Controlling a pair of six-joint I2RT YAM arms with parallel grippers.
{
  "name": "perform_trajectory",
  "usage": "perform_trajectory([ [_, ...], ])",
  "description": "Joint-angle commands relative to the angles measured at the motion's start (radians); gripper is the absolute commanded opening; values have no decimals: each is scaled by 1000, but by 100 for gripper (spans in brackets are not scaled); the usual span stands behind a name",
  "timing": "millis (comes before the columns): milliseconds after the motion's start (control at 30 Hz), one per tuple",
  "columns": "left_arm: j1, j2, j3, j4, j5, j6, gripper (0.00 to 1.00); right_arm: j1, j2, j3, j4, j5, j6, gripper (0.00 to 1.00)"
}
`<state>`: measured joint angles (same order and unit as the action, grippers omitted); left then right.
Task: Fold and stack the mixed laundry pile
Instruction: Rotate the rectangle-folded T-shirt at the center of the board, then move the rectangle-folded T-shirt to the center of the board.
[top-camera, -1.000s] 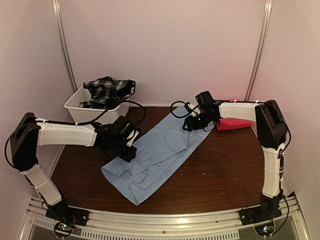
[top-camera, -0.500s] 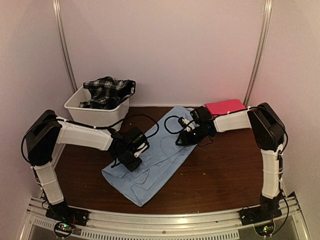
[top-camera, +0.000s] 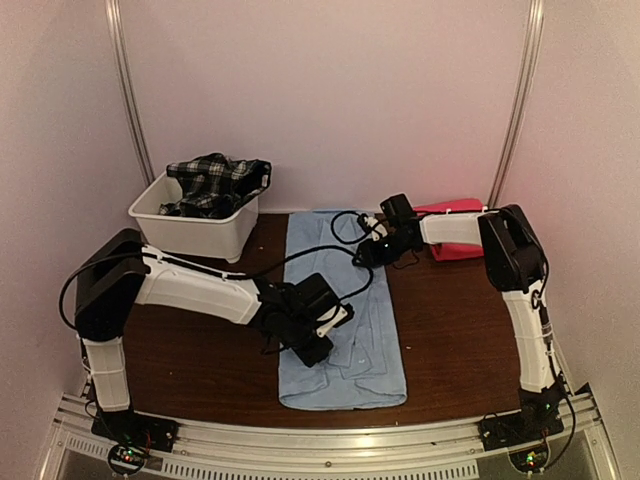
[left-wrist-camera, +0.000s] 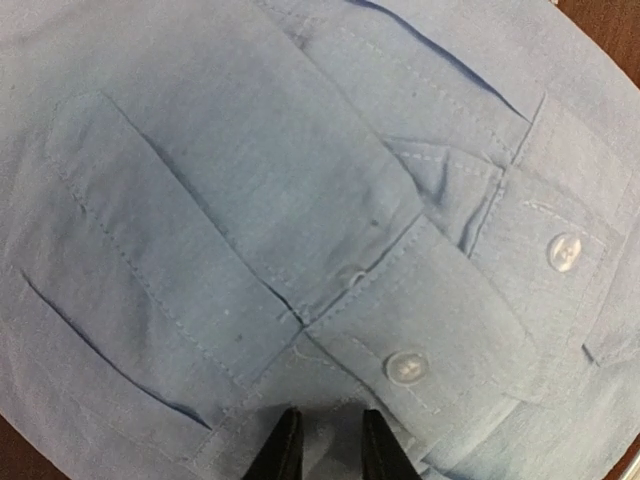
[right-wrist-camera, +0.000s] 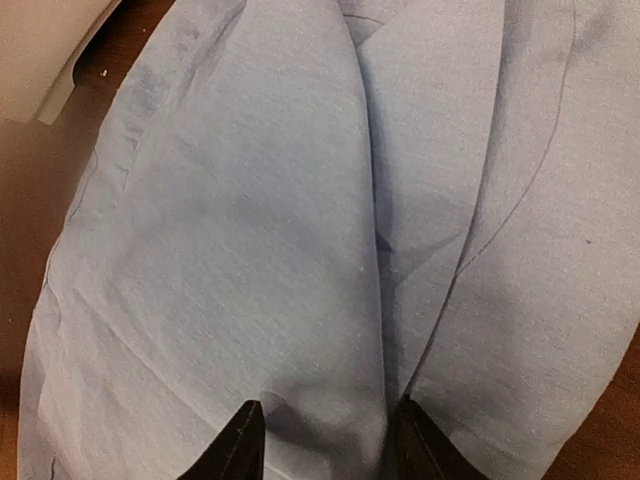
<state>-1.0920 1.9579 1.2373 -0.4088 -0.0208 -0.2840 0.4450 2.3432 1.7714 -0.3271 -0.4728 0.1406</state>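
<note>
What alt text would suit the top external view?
A light blue shirt lies in a long strip on a dark table, the left gripper open over its middle and the right gripper open over its far end. A white tub holding a plaid garment stands far left.

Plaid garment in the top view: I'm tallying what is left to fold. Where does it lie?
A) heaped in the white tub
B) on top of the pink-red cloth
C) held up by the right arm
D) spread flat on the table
A: the black-and-white plaid garment is heaped in the white tub at the back left, apart from the light blue shirt spread on the table.
</note>
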Motion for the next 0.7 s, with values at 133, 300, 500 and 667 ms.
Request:
perform_trajectory([
  [133, 51, -191, -64, 64, -22, -85, 38, -8, -306, -263, 30, -45, 21, 50],
  [300, 153, -263, -172, 152, 50, -157, 44, -3, -433, -434, 137, -155, 72, 50],
  [500, 255, -225, -225, 252, 103, -182, 42, 23, -370, -486, 191, -210, 80, 48],
  [667, 275, -134, -172, 272, 87, -165, 42, 27, -289, -499, 214, -187, 114, 45],
])
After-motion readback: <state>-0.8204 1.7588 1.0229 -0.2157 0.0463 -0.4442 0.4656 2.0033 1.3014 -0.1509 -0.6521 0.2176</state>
